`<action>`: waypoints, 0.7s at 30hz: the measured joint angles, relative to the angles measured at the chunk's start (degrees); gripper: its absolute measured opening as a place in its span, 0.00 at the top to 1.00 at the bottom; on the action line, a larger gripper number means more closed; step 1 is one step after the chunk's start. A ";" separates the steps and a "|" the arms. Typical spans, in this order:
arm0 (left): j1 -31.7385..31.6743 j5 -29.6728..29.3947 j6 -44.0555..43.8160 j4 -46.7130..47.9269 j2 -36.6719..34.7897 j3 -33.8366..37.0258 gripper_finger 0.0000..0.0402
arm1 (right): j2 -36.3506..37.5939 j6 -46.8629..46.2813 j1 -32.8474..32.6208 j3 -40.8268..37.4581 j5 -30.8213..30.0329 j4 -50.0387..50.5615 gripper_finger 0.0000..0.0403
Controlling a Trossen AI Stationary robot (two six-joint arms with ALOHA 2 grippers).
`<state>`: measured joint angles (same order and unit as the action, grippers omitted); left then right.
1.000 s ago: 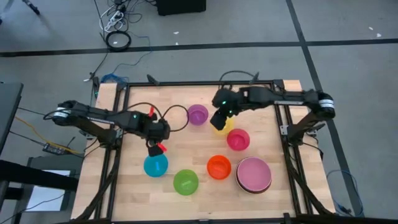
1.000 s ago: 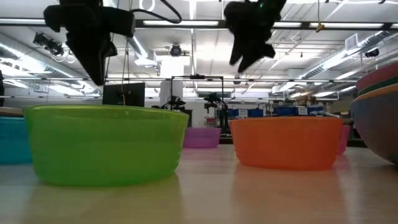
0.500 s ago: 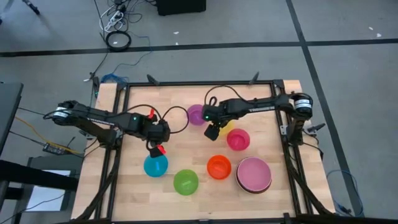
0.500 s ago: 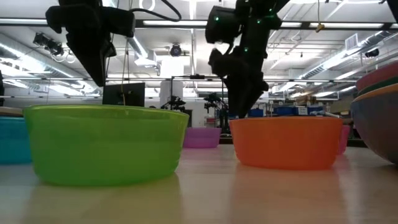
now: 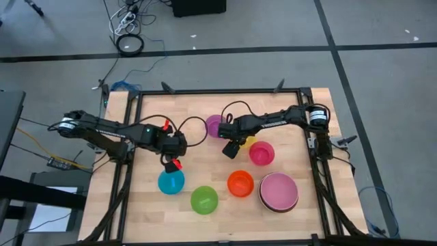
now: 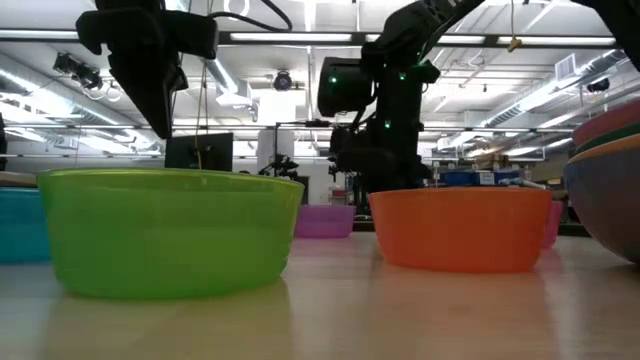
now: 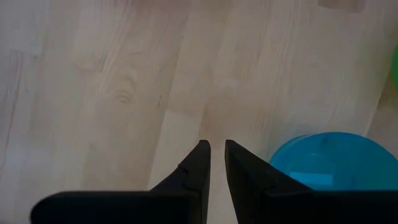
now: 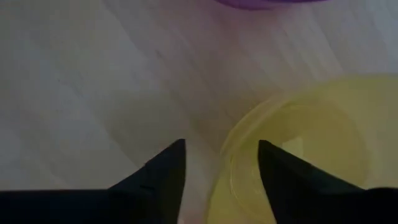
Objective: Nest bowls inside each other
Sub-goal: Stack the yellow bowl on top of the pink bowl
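Your right gripper [image 8: 221, 163] has dropped low, fingers wide, with the yellow bowl [image 8: 298, 149] rim between them and the purple bowl [image 5: 216, 125] just beyond; a rim grasp looks imminent. Left gripper [image 7: 213, 163] hovers nearly closed, empty, beside the blue bowl [image 7: 329, 158].

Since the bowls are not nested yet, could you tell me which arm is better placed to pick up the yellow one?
Probably the right: its open pincer straddles the yellow bowl's rim, while the left pincer hangs beside the blue bowl.
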<state>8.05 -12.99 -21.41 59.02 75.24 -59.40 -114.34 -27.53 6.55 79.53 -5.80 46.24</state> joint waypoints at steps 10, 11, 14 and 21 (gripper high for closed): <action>0.00 -0.85 0.04 -0.02 0.00 -0.02 0.86 | 5.38 -0.55 -0.07 0.07 -0.17 3.11 0.97; 0.00 -0.90 0.04 -0.07 0.00 -0.02 0.86 | 6.54 -0.82 -0.07 0.07 -0.17 4.12 0.97; 0.00 -0.94 0.04 -0.13 0.00 -0.04 0.86 | 10.83 -1.01 -0.63 0.07 -0.37 7.85 0.99; 0.00 -2.40 0.11 -0.41 0.00 -0.04 0.86 | 23.03 -4.75 -7.59 0.07 -0.29 15.10 1.00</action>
<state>8.05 -15.40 -21.30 58.61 75.24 -59.44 -91.31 -32.28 -1.05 79.59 -6.09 61.35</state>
